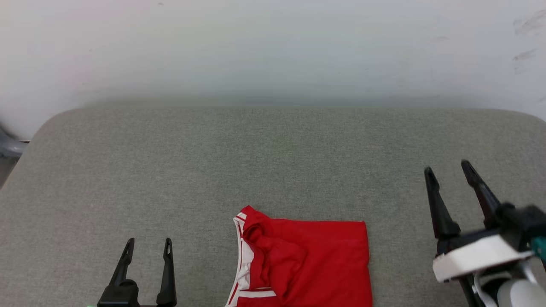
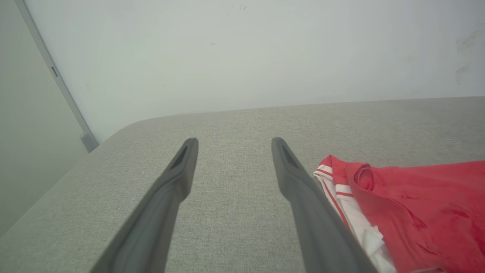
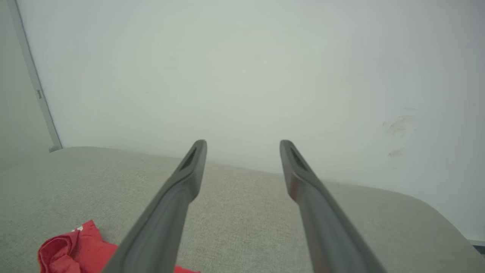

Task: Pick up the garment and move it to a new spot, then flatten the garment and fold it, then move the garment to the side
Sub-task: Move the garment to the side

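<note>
Head view: folded red garment (image 1: pixel 315 260) lies on the near middle of the grey cushion (image 1: pixel 273 162), white striped trim on its left edge, between the two hands and touching neither. Left hand (image 1: pixel 149 241) sits at lower left, fingers apart, empty, near the trim. Right hand (image 1: pixel 447 167) is off to the right, fingers apart too, holding nothing.

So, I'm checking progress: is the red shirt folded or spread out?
Folded: the garment lies as a compact rectangle on the grey cushion, red cloth doubled over white at its left edge.
</note>
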Robot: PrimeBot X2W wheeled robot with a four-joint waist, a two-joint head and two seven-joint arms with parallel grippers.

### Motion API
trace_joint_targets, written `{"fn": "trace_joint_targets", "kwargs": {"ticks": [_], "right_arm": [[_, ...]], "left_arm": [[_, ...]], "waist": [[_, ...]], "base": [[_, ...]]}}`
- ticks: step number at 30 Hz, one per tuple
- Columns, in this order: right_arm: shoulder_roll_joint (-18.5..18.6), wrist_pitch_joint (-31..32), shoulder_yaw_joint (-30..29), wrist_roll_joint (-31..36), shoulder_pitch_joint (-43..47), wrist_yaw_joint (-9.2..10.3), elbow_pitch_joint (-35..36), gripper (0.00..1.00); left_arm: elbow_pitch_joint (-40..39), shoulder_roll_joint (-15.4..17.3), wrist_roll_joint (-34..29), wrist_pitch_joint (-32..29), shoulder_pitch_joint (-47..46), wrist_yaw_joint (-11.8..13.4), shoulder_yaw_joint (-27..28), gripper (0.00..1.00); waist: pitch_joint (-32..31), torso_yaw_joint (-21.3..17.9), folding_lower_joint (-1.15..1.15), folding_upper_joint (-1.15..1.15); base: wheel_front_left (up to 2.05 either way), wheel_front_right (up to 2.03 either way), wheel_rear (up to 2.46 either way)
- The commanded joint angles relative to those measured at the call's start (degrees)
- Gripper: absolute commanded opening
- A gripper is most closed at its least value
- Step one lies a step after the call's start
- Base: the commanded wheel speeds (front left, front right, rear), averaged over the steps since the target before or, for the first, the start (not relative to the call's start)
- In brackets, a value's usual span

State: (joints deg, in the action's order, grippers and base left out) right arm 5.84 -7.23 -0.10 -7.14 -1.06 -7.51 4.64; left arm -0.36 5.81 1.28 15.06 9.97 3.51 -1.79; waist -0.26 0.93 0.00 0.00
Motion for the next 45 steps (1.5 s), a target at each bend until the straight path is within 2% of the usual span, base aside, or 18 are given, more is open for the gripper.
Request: {"fn": "trace_joint_targets", "kwargs": {"ticks": [1, 12, 13, 18, 21, 23, 28, 36, 45], "right_arm": [[1.74, 2.94, 1.73, -1.48, -3.00, 0.05, 0.17, 1.00], [13.69, 31.51, 17.35, -14.79, -16.22, 0.05, -3.15, 1.00], [13.69, 31.51, 17.35, -14.79, -16.22, 0.05, -3.15, 1.00], [17.88, 44.03, 23.69, -21.61, -18.22, 0.06, -5.82, 1.00], [18.61, 47.34, 24.63, -23.55, -18.18, 0.05, -6.99, 1.00], [19.07, 51.86, 25.51, -26.31, -17.44, 0.05, -8.85, 1.00], [18.37, 56.15, 26.07, -29.10, -17.04, 0.05, -10.43, 1.00], [16.88, 57.90, 27.18, -29.71, -17.44, 0.05, -12.86, 1.00], [13.57, 58.24, 29.10, -30.49, -13.66, 0.04, -20.87, 1.00]], "left_arm": [[-0.02, -0.14, 0.19, 0.14, -0.76, -0.16, -0.11, 1.00], [-0.08, -0.34, 0.17, 0.14, -2.06, -0.23, 0.00, 1.00], [-0.08, -0.34, 0.17, 0.14, -2.06, -0.23, 0.00, 1.00], [-0.05, -0.60, 0.24, 0.14, -2.76, -0.10, 0.00, 1.00], [-0.02, -0.66, 0.22, 0.14, -3.10, -0.18, -0.12, 1.00], [0.06, -0.79, 0.19, 0.14, -3.56, -0.30, -0.31, 1.00], [0.07, -1.09, 0.32, 0.14, -4.78, -0.47, -0.63, 1.00], [0.30, -1.49, 0.48, 0.14, -6.35, -0.81, -0.94, 1.00], [0.83, -1.77, 0.20, 0.14, -8.27, -1.26, -1.00, 1.00]], "waist": [[0.27, 0.22, 0.00, 0.00], [2.45, 0.93, 0.00, 0.00], [2.45, 0.93, 0.00, 0.00], [3.62, 1.55, 0.00, 0.00], [4.01, 1.81, 0.00, 0.00], [4.66, 2.31, 0.00, 0.00], [6.42, 3.39, 0.00, 0.00], [9.51, 4.99, 0.00, 0.00], [12.09, 6.13, 0.00, 0.00]], "base": [[0.00, 0.00, 0.00], [0.00, 0.00, 0.00], [0.00, 0.00, 0.00], [0.00, 0.00, 0.00], [0.00, 0.00, 0.00], [0.00, 0.00, 0.00], [0.00, 0.00, 0.00], [0.00, 0.00, 0.00], [0.00, 0.00, 0.00]]}}
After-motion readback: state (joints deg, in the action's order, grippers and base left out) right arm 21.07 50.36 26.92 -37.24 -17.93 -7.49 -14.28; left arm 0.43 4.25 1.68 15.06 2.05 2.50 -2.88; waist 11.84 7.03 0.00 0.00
